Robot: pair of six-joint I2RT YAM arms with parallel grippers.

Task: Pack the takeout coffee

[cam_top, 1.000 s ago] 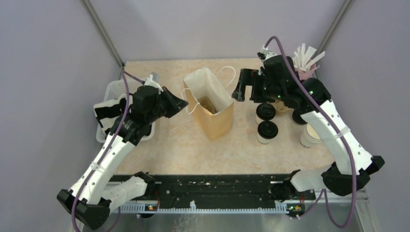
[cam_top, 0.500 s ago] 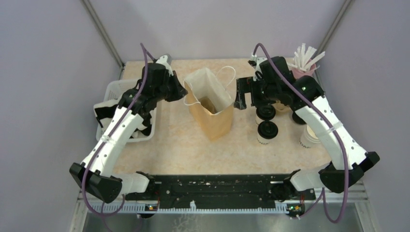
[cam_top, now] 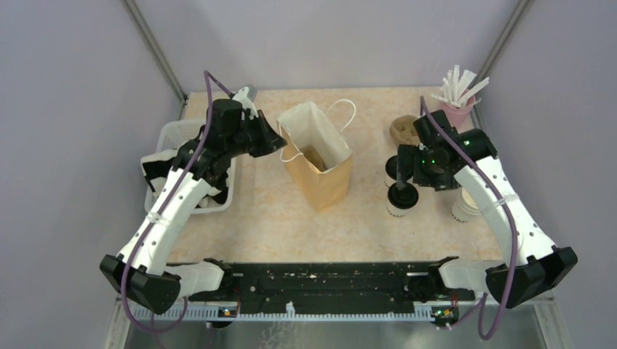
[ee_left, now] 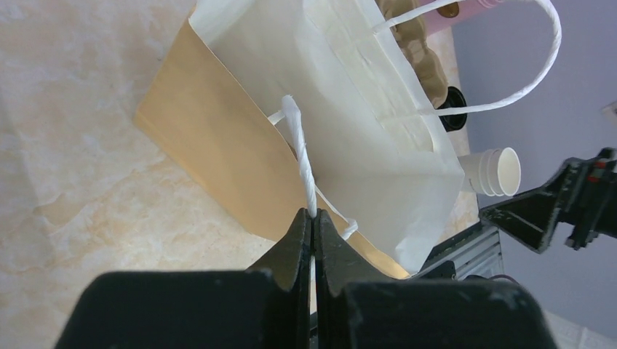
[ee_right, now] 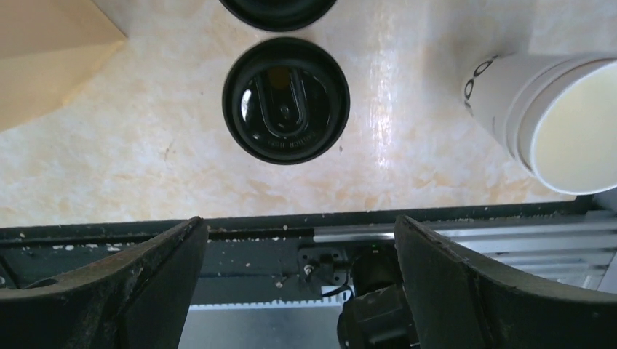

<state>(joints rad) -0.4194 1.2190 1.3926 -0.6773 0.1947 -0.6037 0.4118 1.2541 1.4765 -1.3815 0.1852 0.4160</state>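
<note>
2 small white paper cups with round black plastic lids stand on the beige marbled table, just right of the upright brown paper bag. From above, the right gripper partly hides the farther cup. The right wrist view shows the nearer lid whole and glossy, with an oval sip tab, and the pincer's fingers wide apart, holding nothing. The left wrist view shows the left gripper clamped on the bag's white twisted paper handle.

Soft even light, hardly any shadows; slight glare on the worktop, left hand blurry up close.
</note>
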